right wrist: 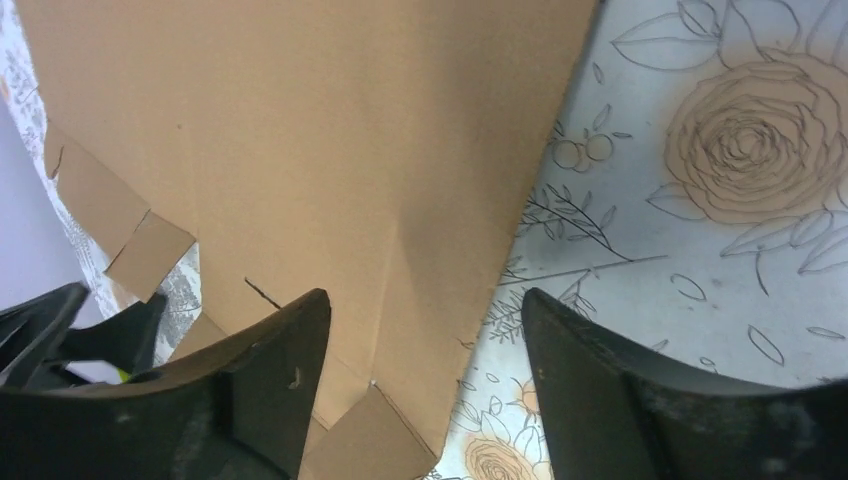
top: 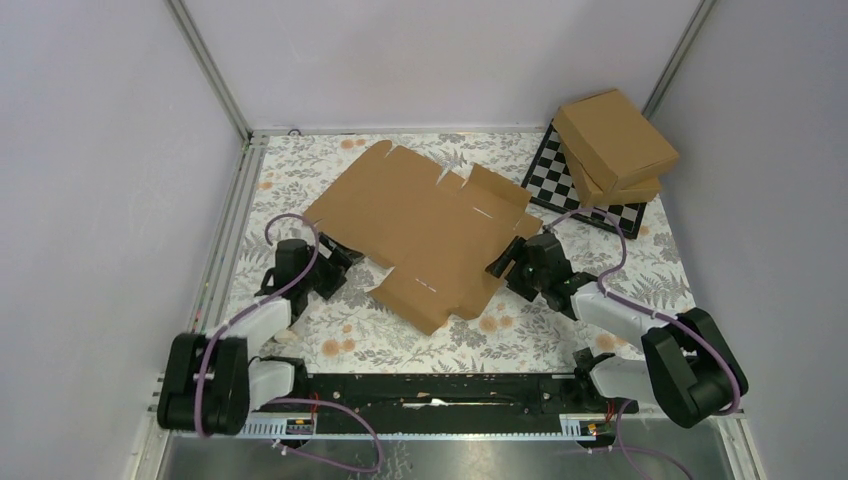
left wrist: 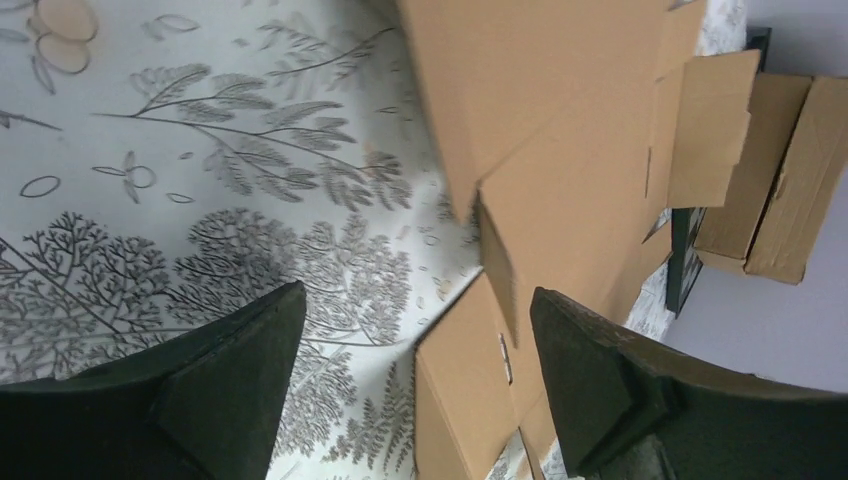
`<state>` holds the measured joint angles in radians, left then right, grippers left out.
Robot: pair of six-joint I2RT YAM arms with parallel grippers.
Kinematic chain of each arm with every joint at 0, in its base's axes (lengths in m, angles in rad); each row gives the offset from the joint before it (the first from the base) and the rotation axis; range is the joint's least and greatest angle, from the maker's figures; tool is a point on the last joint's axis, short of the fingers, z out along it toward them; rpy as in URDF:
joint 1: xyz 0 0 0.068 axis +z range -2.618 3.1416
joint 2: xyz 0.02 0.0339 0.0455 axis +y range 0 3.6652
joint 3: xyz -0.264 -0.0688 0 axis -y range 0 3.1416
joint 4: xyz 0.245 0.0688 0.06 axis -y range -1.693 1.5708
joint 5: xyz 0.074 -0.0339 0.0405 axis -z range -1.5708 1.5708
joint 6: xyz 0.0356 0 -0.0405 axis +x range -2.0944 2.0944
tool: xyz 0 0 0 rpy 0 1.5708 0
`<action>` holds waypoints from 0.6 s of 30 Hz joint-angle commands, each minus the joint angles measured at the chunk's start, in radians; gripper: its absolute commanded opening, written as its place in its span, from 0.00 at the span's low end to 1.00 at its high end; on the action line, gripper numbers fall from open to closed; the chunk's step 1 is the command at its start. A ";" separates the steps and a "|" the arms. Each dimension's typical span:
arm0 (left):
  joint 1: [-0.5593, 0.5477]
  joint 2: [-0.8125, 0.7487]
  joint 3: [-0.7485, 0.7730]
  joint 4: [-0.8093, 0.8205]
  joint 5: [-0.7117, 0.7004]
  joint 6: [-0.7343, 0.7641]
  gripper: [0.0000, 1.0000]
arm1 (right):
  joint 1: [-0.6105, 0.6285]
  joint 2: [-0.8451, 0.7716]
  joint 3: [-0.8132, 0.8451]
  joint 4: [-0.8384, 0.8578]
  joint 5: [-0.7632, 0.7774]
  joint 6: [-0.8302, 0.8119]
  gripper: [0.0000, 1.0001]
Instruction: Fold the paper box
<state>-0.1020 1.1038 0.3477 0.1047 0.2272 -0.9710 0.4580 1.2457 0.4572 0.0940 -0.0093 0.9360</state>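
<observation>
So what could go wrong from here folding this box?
The blank lies flat and unheld, both jaws open at its edges, so pushing a flap may slide the whole sheet instead of creasing it. Its far right corner sits near the chessboard and stacked boxes; a slide that way could snag there.

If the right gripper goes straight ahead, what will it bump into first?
Probably the paper box: its flat edge lies right ahead of the open right gripper, though the gripper's height above it is unclear.
</observation>
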 commanded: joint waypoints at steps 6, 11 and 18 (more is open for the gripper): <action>0.071 0.313 -0.027 0.534 0.132 -0.198 0.78 | 0.004 0.021 0.022 0.088 -0.006 0.038 0.51; 0.078 0.413 0.039 0.566 0.097 -0.193 0.72 | 0.004 0.040 0.031 0.088 -0.002 0.031 0.51; 0.077 0.564 0.144 0.660 0.140 -0.125 0.05 | 0.003 0.095 0.058 0.100 -0.028 0.015 0.51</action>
<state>-0.0299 1.6192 0.4301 0.6296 0.3298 -1.1385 0.4580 1.3067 0.4637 0.1635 -0.0200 0.9623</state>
